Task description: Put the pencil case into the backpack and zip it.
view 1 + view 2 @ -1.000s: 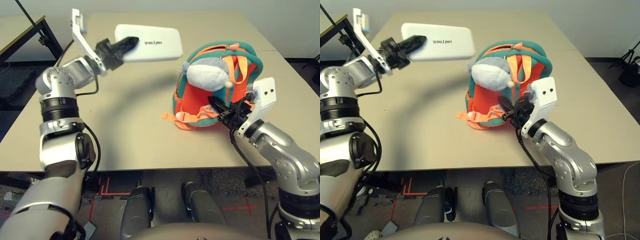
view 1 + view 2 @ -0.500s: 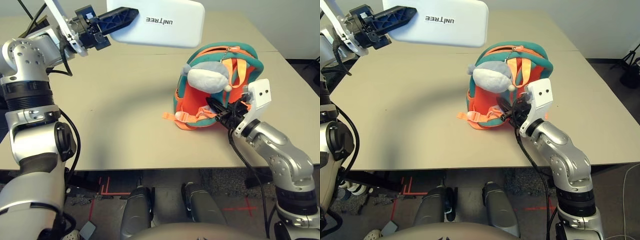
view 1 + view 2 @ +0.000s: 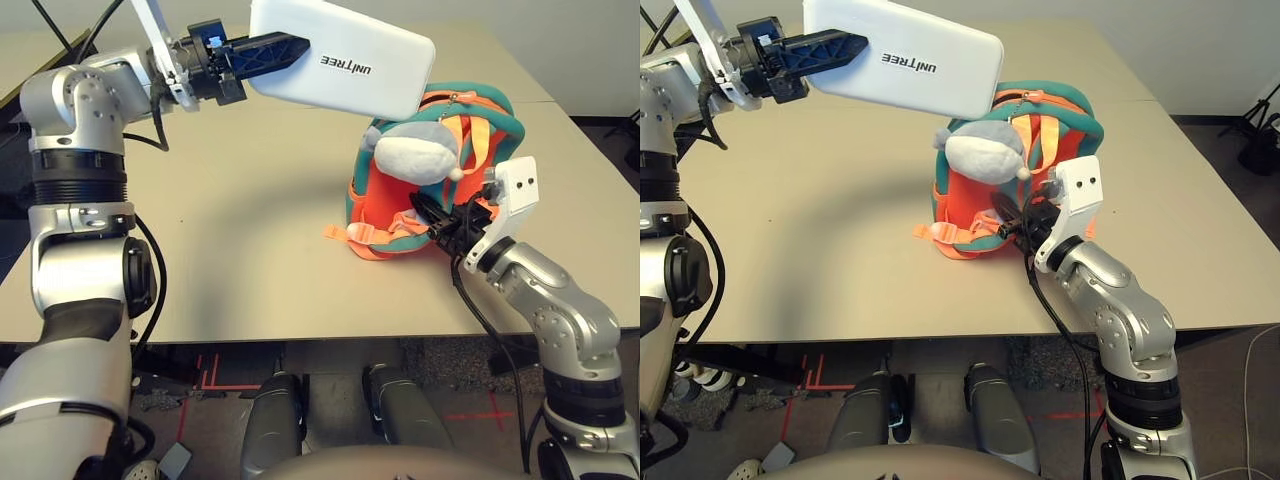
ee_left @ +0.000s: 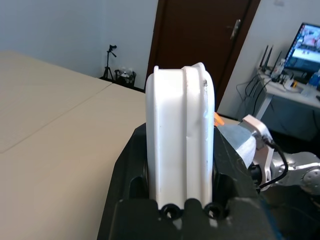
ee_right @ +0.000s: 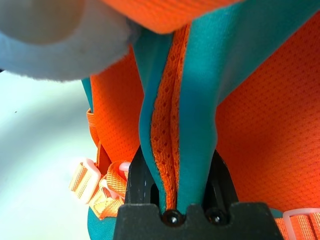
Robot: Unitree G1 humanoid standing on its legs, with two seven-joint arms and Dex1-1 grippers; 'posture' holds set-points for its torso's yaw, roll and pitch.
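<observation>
The white pencil case (image 3: pixel 345 68) with "UNITREE" lettering hangs in the air above the table, its far end over the top of the backpack. My left gripper (image 3: pixel 285 47) is shut on its near end; in the left wrist view the case (image 4: pixel 181 140) stands edge-on between the black fingers. The orange backpack (image 3: pixel 440 175) with teal trim stands upright right of centre, a grey-white plush toy (image 3: pixel 415 152) on its front. My right gripper (image 3: pixel 432 222) is shut on the backpack's lower front edge; the right wrist view shows teal and orange fabric (image 5: pixel 185 150) pinched between its fingers.
The beige table (image 3: pixel 240 220) stretches wide to the left and front of the backpack. Orange straps with buckles (image 3: pixel 362 240) lie on the table at the backpack's base. A dark frame (image 3: pixel 40 75) stands off the table's far left corner.
My left arm has carried the pencil case up and to the right, from the table's far left toward the backpack's top. The right gripper has kept its hold on the backpack.
</observation>
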